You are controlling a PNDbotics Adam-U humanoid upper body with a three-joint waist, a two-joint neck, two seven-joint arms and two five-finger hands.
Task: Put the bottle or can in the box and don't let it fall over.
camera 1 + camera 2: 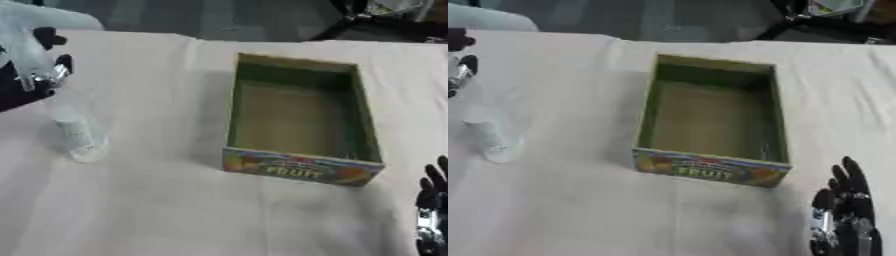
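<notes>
A clear plastic bottle [75, 131] with a white label stands slightly tilted at the left of the table, its base on the white cloth. My left hand [39, 65] comes in from the upper left, with its fingers open near the bottle's upper part, which is see-through and hard to make out. The open cardboard box [359, 117], green inside with a colourful "FRUIT" front [302, 170], sits right of the bottle with nothing in it. My right hand [846, 210] rests open at the lower right, fingers up, near the box's front right corner.
A white cloth [157, 210] covers the table, and its far edge runs along the top of the views. Beyond that edge lie grey floor and dark stand legs [367, 22]. A pale rounded object [487, 20] sits at the upper left corner.
</notes>
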